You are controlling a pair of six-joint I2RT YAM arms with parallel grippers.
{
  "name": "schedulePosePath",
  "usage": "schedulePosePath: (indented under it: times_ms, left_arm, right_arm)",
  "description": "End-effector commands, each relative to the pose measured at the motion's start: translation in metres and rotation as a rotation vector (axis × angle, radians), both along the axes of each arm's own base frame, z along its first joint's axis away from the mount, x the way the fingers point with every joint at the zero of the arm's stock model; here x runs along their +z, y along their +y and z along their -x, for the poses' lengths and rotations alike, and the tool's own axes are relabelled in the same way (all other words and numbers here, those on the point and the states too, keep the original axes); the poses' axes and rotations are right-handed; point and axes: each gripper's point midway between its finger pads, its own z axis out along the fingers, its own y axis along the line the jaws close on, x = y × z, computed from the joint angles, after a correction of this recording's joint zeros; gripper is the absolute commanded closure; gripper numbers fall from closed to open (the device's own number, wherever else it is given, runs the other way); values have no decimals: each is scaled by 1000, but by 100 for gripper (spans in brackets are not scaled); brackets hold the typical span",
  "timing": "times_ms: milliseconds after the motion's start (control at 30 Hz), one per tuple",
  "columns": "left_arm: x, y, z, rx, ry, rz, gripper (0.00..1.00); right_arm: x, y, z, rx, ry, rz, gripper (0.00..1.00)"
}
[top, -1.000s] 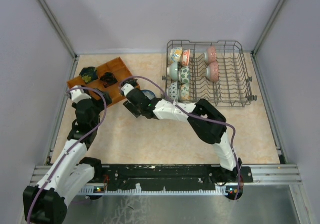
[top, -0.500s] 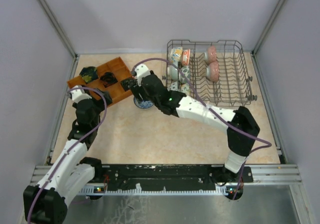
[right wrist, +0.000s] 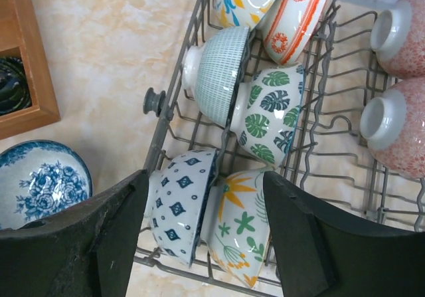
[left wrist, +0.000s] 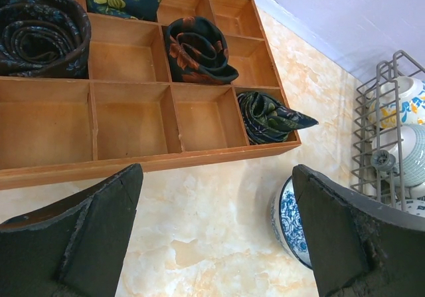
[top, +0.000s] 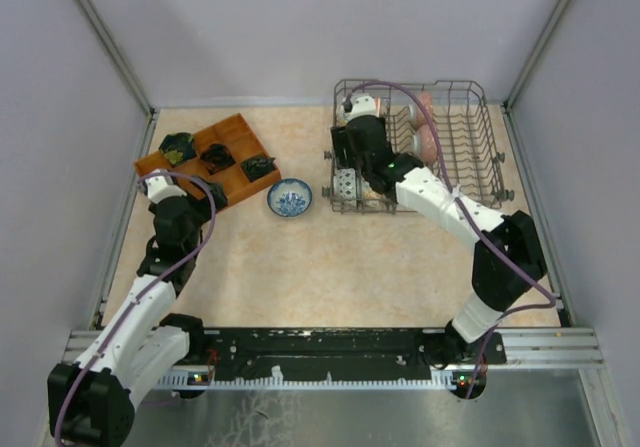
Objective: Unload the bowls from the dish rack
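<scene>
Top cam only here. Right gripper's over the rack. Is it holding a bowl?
Observer: No. The right gripper is open and empty, over the blue-diamond bowl.
Operator: How many at that end of the rack?
Observer: Six bowls, on edge in three pairs, along the rack rim.
Operator: Left gripper?
Observer: The left gripper is open and empty, facing the tray, with the floral bowl by its right finger.
</scene>
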Motion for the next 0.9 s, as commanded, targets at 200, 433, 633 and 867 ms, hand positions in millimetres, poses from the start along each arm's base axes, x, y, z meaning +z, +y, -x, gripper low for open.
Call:
schedulePosePath:
  times_ms: [200,433,633,867]
  left_arm:
    - [1,-5,-5,-22,-20,19,1]
    - [0,-3,-5,-15,-16,8,1]
    - [-2,-4,-8,-21,-15,10,1]
    - [-4,-6,-9,-28,-11,16,1]
  right_arm:
    - [-6,41,-30,29,45,-32,34]
    - [-27,62,-31,52,79,14,38]
    - [-25,58,-14,48,52,4,38]
    - [10,15,12,-36,-16,7,36]
